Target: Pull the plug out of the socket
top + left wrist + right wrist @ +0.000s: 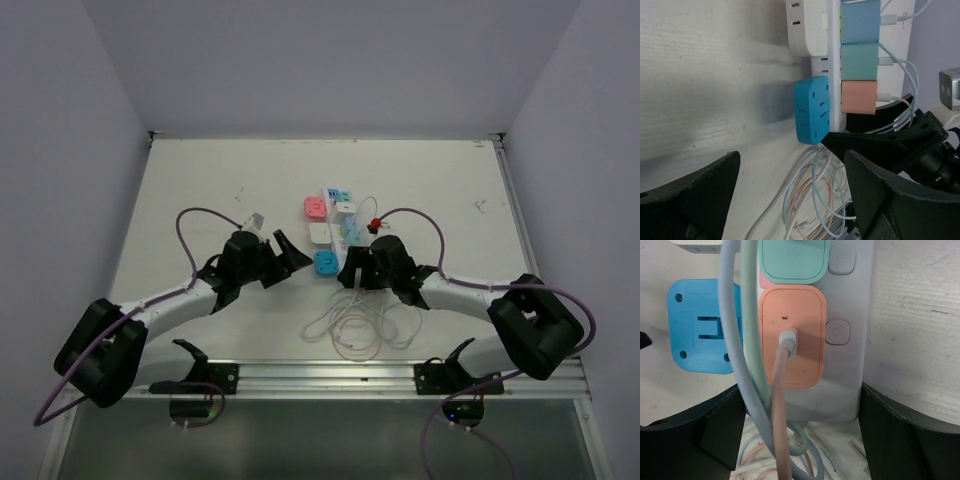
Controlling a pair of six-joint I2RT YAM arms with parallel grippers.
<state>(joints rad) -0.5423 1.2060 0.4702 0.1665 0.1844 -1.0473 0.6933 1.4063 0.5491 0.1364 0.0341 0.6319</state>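
Note:
The white power strip point(345, 228) lies mid-table, and its near end shows in the right wrist view point(845, 365). Blue, mint and orange plugs sit in it in a row. The orange plug point(792, 335), with an orange cable, is nearest the end and also shows in the left wrist view point(859, 96). My right gripper point(800, 440) is closed on the strip's near end, with one finger on each side, seen from above point(354, 272). My left gripper point(790, 200) is open and empty, just left of the strip point(294, 252).
A blue square adapter point(812, 110) is plugged into the strip's left side, with a white adapter point(807, 25) and a pink one point(314, 207) further back. Coiled thin cables point(355, 325) lie between the arms near the front rail.

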